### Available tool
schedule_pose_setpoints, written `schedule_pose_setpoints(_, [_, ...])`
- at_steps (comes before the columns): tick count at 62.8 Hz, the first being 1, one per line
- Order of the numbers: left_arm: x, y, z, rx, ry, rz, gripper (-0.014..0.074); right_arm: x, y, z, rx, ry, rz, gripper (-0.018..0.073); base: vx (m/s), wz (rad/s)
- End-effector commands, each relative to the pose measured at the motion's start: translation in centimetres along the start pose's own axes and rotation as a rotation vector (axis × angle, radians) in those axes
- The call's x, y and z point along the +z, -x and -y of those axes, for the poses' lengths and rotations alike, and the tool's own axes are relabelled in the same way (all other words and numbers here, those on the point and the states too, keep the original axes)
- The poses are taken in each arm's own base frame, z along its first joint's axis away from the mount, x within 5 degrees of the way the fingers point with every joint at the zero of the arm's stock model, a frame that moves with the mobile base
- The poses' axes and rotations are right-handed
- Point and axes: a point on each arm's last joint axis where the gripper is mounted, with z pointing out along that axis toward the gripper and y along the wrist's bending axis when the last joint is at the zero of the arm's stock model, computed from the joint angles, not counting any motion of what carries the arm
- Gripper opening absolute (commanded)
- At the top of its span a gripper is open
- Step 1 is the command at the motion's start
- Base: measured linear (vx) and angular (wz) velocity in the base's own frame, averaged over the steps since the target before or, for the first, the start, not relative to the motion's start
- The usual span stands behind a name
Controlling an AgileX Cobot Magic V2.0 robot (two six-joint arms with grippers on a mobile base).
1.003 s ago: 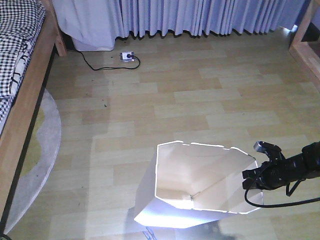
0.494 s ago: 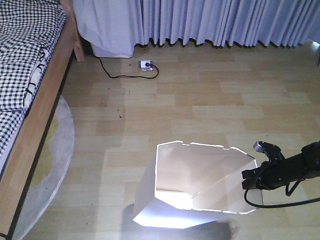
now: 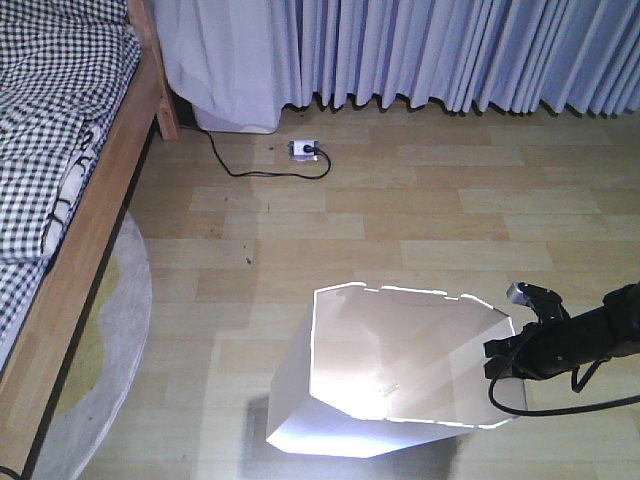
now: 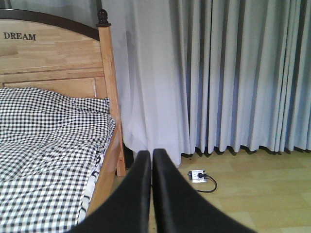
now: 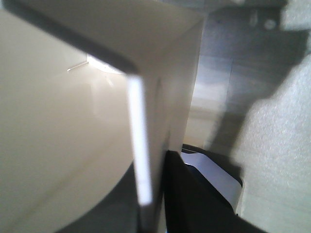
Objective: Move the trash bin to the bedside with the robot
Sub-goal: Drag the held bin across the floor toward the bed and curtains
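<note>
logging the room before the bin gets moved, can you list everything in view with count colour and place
trash bin: one, white with a cream inside, held up off the floor, lower middle of the front view
bed: one, light brown wooden frame with black-and-white checked bedding, along the left edge
rug: one, grey with a yellow patch, on the floor beside the bed
power strip: one, white, on the floor below the curtains
cable: one, black, from the power strip towards the bed's corner
curtains: one row, pale lilac-grey, across the back
floor: light wooden planks
right gripper: one, black, closed on the trash bin's rim
left gripper: one, black, fingers together, empty
</note>
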Motion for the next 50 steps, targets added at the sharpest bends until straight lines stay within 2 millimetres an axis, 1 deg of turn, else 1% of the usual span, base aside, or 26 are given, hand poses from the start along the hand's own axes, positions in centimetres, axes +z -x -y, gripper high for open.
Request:
schedule_pose_setpoints(1, [-0.03, 0.32, 0.05, -0.023, -0.007, 0.07, -0.0006, -2.22, 1.83, -2.71, -0.025, 0.216, 0.087, -0.0004, 0.27, -0.02])
schedule_pose_setpoints(50, [-0.03, 0.32, 0.05, -0.023, -0.007, 0.07, -0.0006, -2.22, 1.83, -2.71, -0.025, 0.216, 0.087, -0.0004, 0.27, 0.01])
